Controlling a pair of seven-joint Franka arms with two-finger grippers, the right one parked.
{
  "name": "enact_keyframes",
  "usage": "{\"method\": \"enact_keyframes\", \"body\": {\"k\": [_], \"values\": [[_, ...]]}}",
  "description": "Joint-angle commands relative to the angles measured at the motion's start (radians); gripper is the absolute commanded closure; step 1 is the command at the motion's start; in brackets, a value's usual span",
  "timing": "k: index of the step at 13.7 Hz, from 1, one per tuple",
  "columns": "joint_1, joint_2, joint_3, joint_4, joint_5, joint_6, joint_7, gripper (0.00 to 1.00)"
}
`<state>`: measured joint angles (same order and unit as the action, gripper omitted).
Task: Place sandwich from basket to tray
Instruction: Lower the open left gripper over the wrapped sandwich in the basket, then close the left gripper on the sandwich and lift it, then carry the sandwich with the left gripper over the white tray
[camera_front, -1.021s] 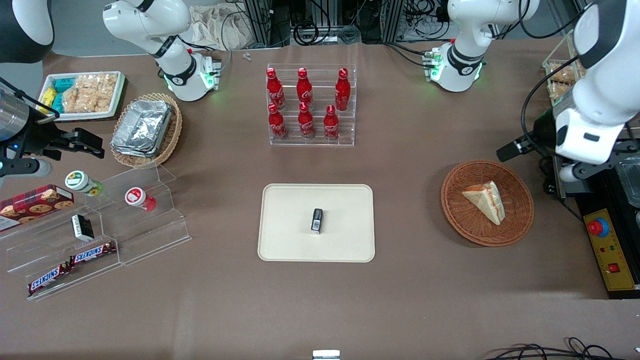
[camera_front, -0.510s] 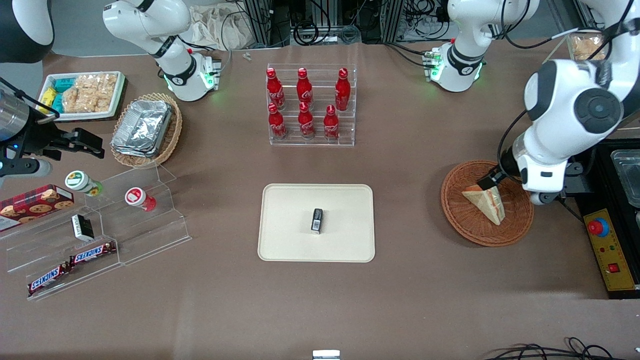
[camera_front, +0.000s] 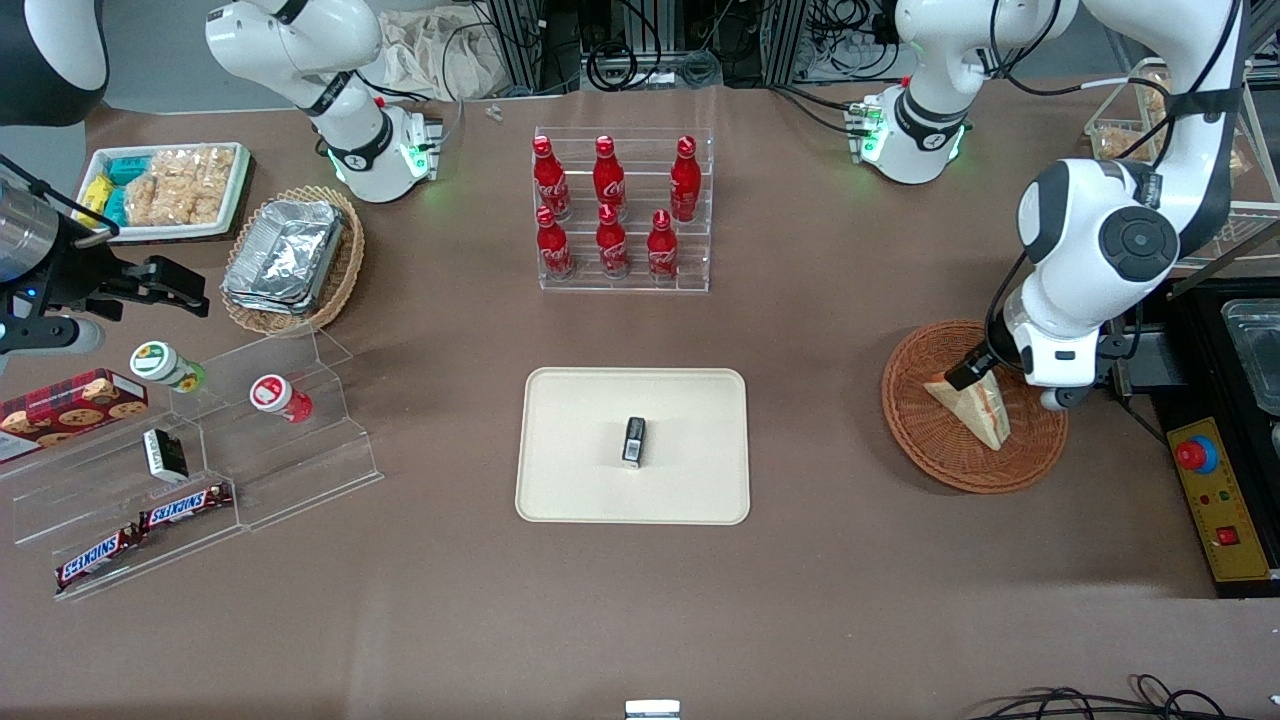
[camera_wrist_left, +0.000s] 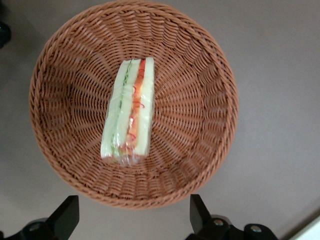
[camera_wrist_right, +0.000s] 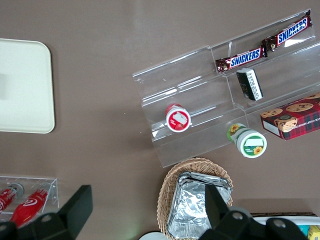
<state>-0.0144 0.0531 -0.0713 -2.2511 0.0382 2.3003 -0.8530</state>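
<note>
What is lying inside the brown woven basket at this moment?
Only the sandwich lies in the basket, on its side with the filling edge showing. The open tool hovers above it. The weave under the sandwich is covered.

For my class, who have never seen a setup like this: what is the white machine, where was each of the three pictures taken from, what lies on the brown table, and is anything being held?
The white machines are robot arms, each ending in a two-finger gripper. One picture looks down on the table from the front. The other two come from cameras on the arms' wrists.

The working arm's gripper hangs over the basket, fingers spread open, holding nothing. The sandwich lies in the basket, red and green filling showing. Its goal, the cream tray, sits mid-table with a small dark box on it.

Also on the table: a clear rack of red bottles, a lighter basket of foil containers, a white tray of snacks, and clear steps with Snickers bars.
</note>
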Motion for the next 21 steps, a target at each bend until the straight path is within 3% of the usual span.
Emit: {"method": "enact_keyframes", "body": {"k": [1, 8, 9, 12, 13, 16, 21], "values": [[0.031, 0.007, -0.004, -0.083, 0.026, 0.132, -0.011, 0.00], [0.076, 0.162, -0.004, -0.122, 0.029, 0.349, 0.047, 0.04], [0.079, 0.165, -0.004, -0.124, 0.029, 0.358, 0.066, 0.17], [0.090, 0.182, -0.005, -0.122, 0.029, 0.361, 0.072, 0.87], [0.090, 0.182, -0.005, -0.122, 0.029, 0.361, 0.074, 1.00], [0.087, 0.168, -0.007, -0.113, 0.029, 0.337, 0.112, 1.00], [0.076, -0.010, -0.022, -0.097, 0.014, 0.193, 0.227, 1.00]]}}
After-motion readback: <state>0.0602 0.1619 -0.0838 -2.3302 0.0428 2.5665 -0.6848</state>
